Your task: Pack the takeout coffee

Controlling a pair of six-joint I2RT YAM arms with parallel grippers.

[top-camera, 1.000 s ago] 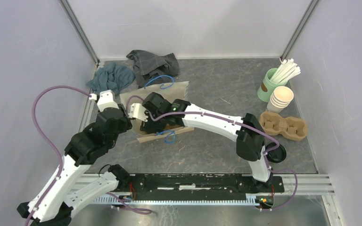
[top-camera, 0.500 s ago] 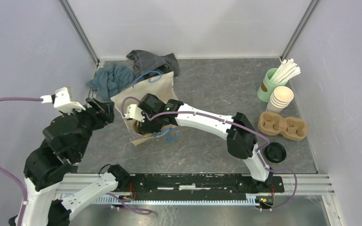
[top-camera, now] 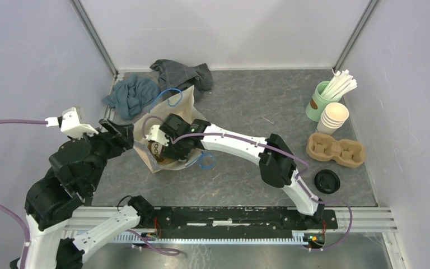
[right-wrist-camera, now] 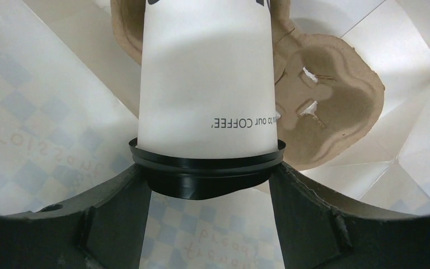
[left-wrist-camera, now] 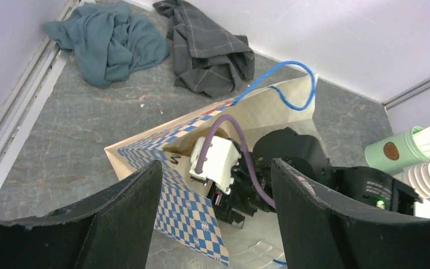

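Paper bag (left-wrist-camera: pixel 185 207) mouth: jammed, right arm (top-camera: pixel 235 143) and takeout coffee (right-wrist-camera: pixel 207 84) fill it | inside: cardboard carrier (right-wrist-camera: pixel 336 112) crowds cup's 3 o'clock | bag's 11 to 12 o'clock: teal cloth (top-camera: pixel 134 92), grey cloth (top-camera: pixel 182 73) close | 2 o'clock: counter (top-camera: pixel 246 101) wide open

Cream-white on the takeout coffee (right-wrist-camera: pixel 207 73), with black lettering and a black lid (right-wrist-camera: pixel 207 171). Blue-and-white checks over the outside of the paper bag (left-wrist-camera: pixel 187 210), faint pale checks inside, blue cord handles (left-wrist-camera: pixel 299 78). Brown on the pulp tray (right-wrist-camera: pixel 327 106) in the bag, same brown on the second tray (top-camera: pixel 336 149) at right. Teal cloth (top-camera: pixel 133 92) far left; grey cloth (top-camera: pixel 182 73) beside it, crossed by thin pale lines. Mint-green cup (top-camera: pixel 316 103) far right, white straws (top-camera: pixel 341 83). Dark grey marbling across the surface (top-camera: pixel 257 106).
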